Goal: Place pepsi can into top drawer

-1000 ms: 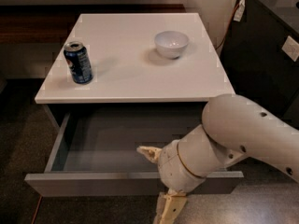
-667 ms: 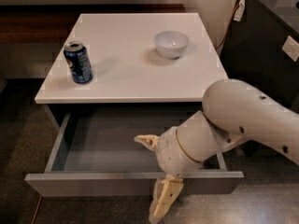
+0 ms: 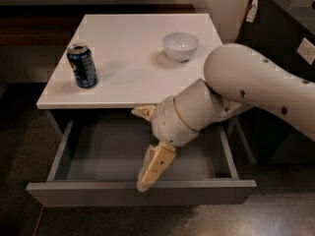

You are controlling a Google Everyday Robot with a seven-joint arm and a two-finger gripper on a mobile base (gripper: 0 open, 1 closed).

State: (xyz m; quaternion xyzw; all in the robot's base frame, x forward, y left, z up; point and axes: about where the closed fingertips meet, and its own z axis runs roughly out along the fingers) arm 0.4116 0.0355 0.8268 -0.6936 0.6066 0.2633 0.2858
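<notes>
The pepsi can (image 3: 82,65), dark blue with a silver top, stands upright near the left edge of the white cabinet top (image 3: 133,73). Below it the top drawer (image 3: 142,193) is pulled out, and its grey inside shows nothing in it. My gripper (image 3: 148,140) hangs over the open drawer, just below the front edge of the cabinet top. It is open, with one tan finger (image 3: 142,111) up by the edge and the other (image 3: 155,167) pointing down toward the drawer front. It holds nothing, and the can is well to its upper left.
A white bowl (image 3: 180,45) sits on the cabinet top toward the back right. My bulky white arm (image 3: 256,82) reaches in from the right, over the cabinet's right front corner. Dark equipment (image 3: 290,28) stands at the right, with dark floor around.
The arm has risen and shifted a little left, carrying the open gripper from the drawer's front panel to over the drawer interior. Can, bowl and drawer have not moved.
</notes>
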